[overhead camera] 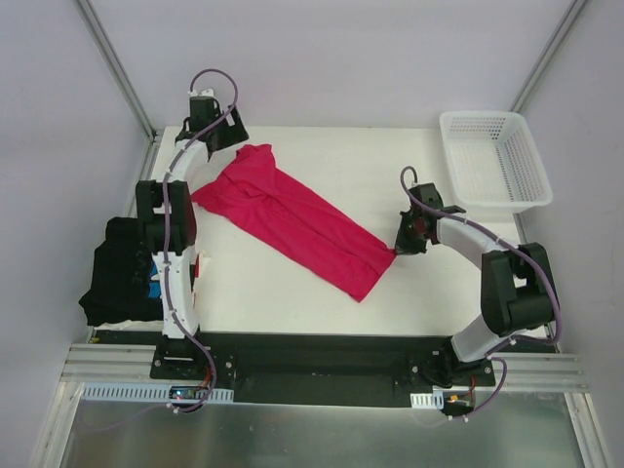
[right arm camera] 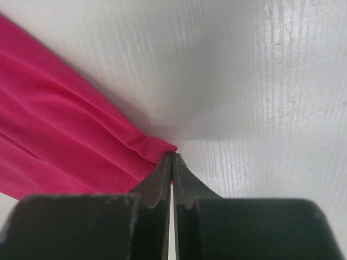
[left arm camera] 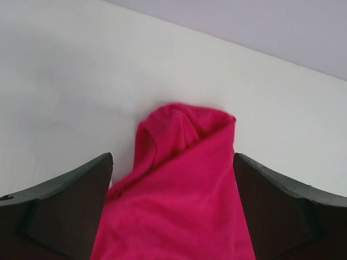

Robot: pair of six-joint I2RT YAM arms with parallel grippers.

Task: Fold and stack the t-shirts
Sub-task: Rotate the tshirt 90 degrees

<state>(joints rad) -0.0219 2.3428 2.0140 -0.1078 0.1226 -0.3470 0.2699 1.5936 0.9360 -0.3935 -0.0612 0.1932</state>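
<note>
A robotics lab cell is shown: the white bench (overhead camera: 263, 292) is enclosed by plain pale panels (overhead camera: 331, 58) on aluminium posts (overhead camera: 117, 68). Along the bench's near edge, two robot arms (overhead camera: 178, 292) are bolted to a black plate (overhead camera: 322, 353).

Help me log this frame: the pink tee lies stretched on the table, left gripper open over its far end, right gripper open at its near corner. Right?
Not quite: the right gripper is shut, pinching the pink tee at its near corner, as the right wrist view shows. The left gripper is open over the far end, the tee stretched on the table.
</note>
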